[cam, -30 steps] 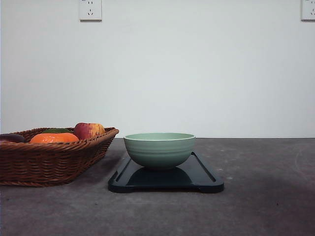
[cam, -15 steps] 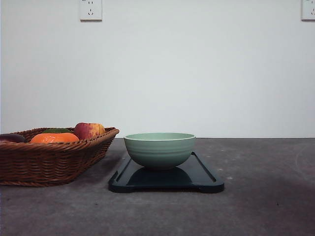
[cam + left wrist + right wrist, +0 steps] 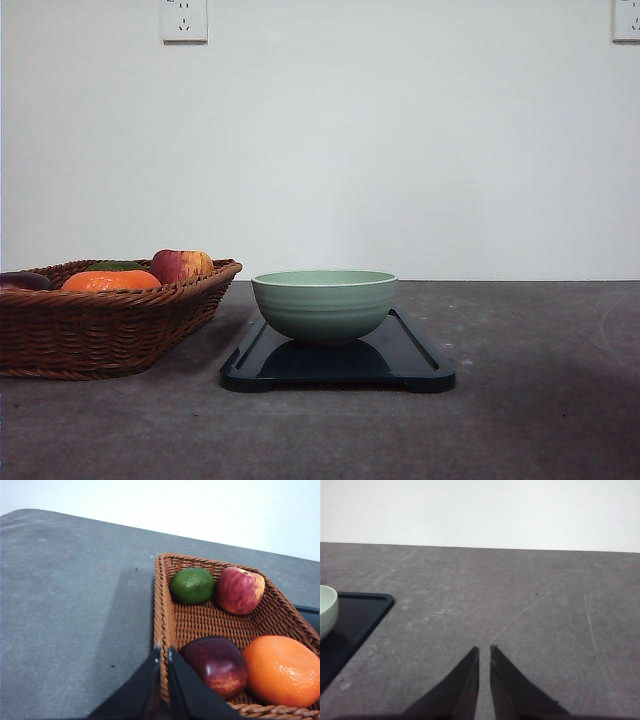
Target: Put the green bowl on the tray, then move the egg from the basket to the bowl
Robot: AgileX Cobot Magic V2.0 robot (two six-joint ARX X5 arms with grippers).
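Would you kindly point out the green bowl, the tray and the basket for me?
green bowl point(image 3: 324, 308), front view, middle of its outer wall.
tray point(image 3: 415, 355), front view, bare surface right of the bowl.
basket point(image 3: 100, 335), front view, woven front wall.

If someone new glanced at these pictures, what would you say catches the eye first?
Probably the green bowl, sitting upright on the dark tray at the middle of the table. Next, the wicker basket to its left, bright with an orange fruit, a red-yellow apple, a green fruit and a dark red one. No egg is visible in it.
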